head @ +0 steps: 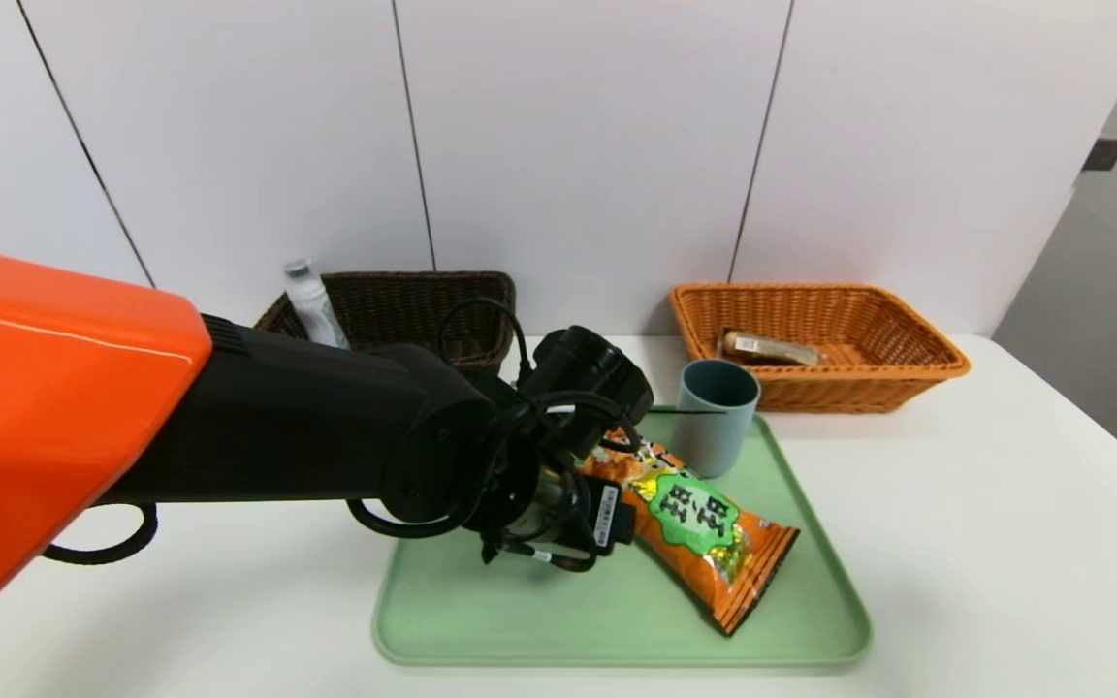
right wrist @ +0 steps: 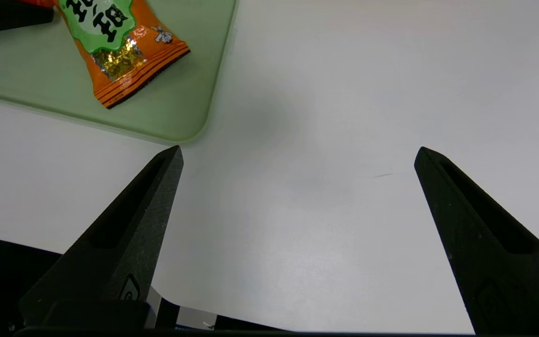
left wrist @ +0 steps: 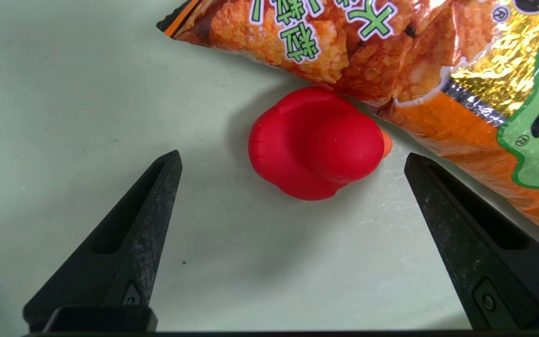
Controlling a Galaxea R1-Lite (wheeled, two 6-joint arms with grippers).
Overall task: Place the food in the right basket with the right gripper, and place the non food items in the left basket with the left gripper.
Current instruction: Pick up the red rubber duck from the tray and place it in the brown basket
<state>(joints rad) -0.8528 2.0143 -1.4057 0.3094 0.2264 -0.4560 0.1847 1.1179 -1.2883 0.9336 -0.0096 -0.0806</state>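
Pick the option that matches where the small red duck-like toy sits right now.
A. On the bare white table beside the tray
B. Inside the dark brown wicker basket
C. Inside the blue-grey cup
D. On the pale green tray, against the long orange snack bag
D: in the left wrist view the small red duck-like toy rests on the pale green tray, against the long orange snack bag, ahead of the open left tool.

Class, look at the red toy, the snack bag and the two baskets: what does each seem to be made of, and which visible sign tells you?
Red toy: probably soft rubber or vinyl; smooth, seamless, dull sheen.
Snack bag: glossy printed plastic film with foil patches; creases and glints.
Left basket and right basket: woven wicker or plastic rattan, dark brown and orange; ribbed weave shows, fibre unclear.
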